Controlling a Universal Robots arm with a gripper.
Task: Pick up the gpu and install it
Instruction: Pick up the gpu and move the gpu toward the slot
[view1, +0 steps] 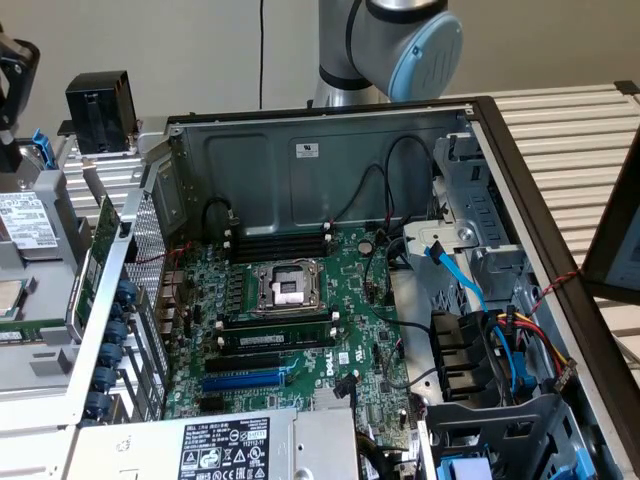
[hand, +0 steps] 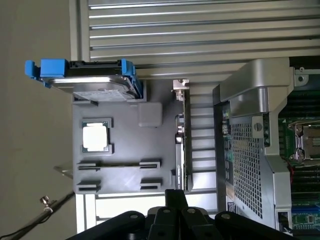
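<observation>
**Slatted bench, open case, gpu parked in its tray**

Slatted aluminium tabletop (view1: 570, 130) carries an open computer case (view1: 300, 170) lying on its side, with a plain beige wall behind. Inside the case the large green motherboard (view1: 330, 300) lies face up. Its processor socket (view1: 285, 285) sits near the middle, and a blue expansion slot (view1: 245, 380) with nothing in it runs along the near edge. The robot arm (view1: 390, 40) rises behind the case.

A grey parts tray (hand: 125, 170) sits beside the case, on the exterior view's left. It holds a hard drive (hand: 95, 85) in blue rails and a square processor chip (hand: 95, 137) in its own recess.

The gpu (hand: 182, 140) has not been picked up. It stands on edge in the tray along the side nearest the case, with its silver bracket at the end towards the hard drive. In the exterior view it shows as a green sliver (view1: 104, 235) between tray and case wall.

The gripper (hand: 175, 194) has its black fingers pressed together with nothing between them. In the wrist view it lines up with the card, at the end away from the bracket. Whether it touches the card cannot be told.
</observation>
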